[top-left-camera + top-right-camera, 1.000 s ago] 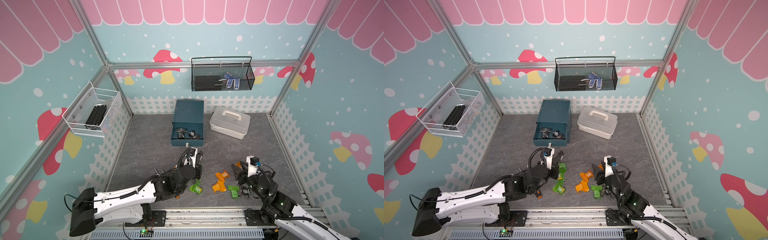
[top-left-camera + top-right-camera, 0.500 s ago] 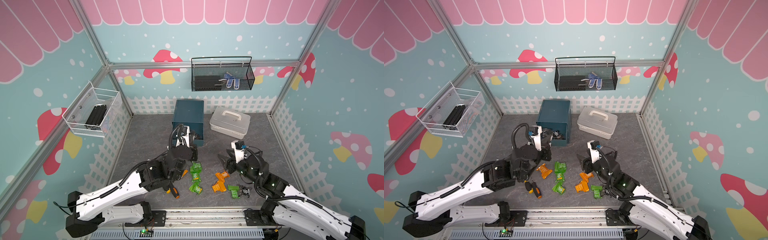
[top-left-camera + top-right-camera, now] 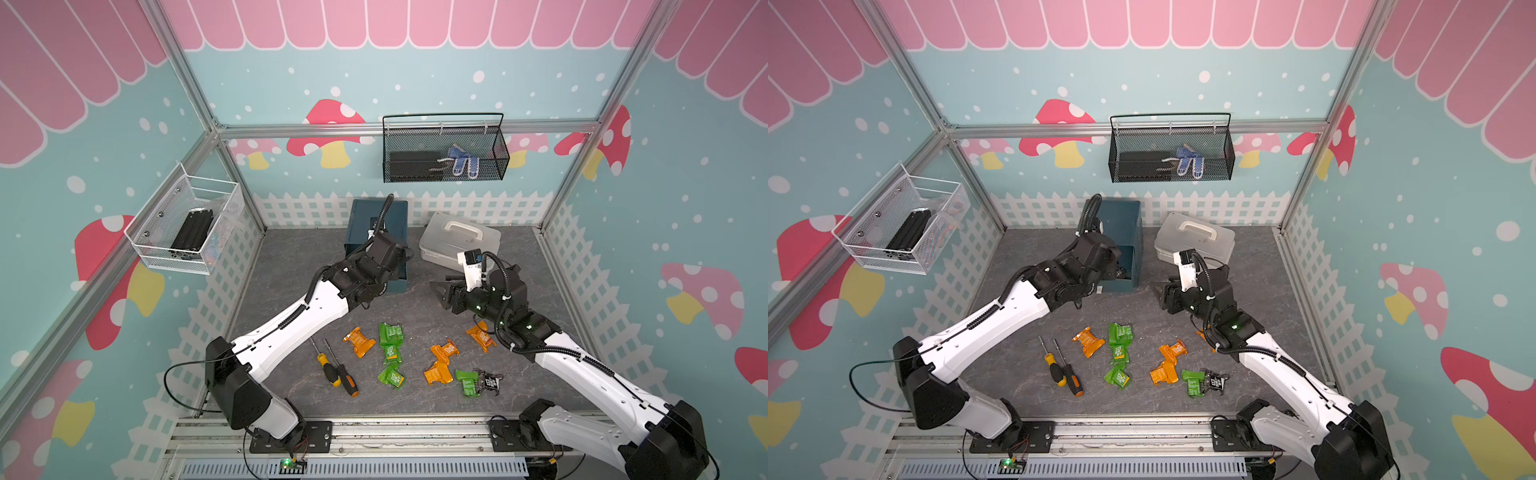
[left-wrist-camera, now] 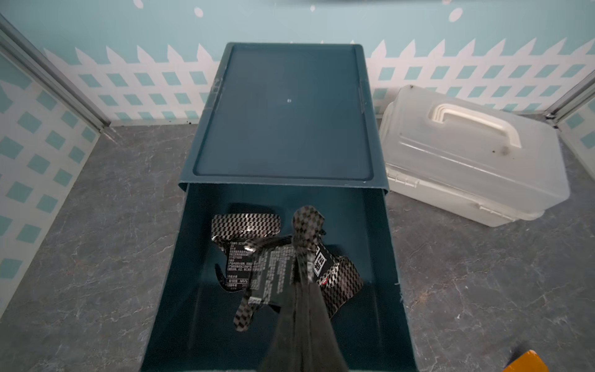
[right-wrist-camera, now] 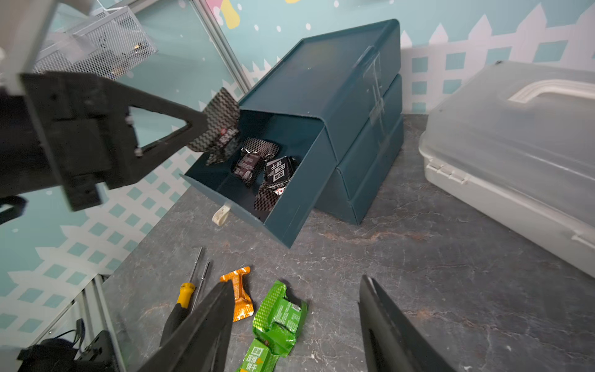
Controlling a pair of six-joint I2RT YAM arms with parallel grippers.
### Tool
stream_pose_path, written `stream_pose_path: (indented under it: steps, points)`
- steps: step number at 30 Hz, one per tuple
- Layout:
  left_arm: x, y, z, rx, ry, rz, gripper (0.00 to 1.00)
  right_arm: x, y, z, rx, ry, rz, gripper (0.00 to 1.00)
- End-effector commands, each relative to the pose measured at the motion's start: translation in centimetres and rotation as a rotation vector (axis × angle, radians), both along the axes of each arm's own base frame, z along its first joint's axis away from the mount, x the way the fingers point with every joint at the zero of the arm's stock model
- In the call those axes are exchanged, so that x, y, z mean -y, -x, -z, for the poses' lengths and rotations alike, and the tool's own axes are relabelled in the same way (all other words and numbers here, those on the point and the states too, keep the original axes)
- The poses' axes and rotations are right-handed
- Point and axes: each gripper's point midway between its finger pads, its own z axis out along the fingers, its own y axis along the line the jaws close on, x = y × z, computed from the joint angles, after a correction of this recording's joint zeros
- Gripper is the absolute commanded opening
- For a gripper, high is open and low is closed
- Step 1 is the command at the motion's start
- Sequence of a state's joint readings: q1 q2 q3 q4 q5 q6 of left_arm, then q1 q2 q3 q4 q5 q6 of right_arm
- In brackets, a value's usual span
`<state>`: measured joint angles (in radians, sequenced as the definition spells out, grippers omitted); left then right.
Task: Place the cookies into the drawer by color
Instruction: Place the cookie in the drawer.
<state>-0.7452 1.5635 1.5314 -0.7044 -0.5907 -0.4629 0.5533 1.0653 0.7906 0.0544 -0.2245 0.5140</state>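
Left gripper (image 5: 198, 124) clamps black cookie (image 5: 222, 109) above drawer's (image 4: 283, 112) Chinese-printed cookies (image 5: 277, 172); right gripper (image 5: 296, 285) gapes empty

Left tool (image 4: 303, 277) clamped tight; right tool (image 5: 297, 283) jaws parted.

Left hand (image 5: 197, 125) with black cookie (image 5: 222, 117) now over the drawer (image 5: 302, 188)

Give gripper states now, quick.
Left gripper: closed on a black checkered foil cookie packet.
Right gripper: open, empty.
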Motion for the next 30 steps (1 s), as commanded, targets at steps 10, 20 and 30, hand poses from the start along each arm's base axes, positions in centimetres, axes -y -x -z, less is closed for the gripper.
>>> stream_pose_path:
  steps: [10, 20, 30]
  points:
    - [-1.2, -3.0, 5.6, -0.107, -0.103, -0.123, 0.0, 4.0, 3.5, 0.1, 0.022, 0.003, 0.092, 0.67]
    - [-1.2, -3.6, 6.6, -0.111, -0.148, -0.136, 0.31, 9.5, 6.1, 7.0, -0.231, 0.172, 0.302, 0.75]
    - [-0.9, -3.0, 6.5, -0.112, -0.105, -0.074, 0.42, 10.5, 8.3, 13.7, -0.543, 0.329, 0.334, 0.77]
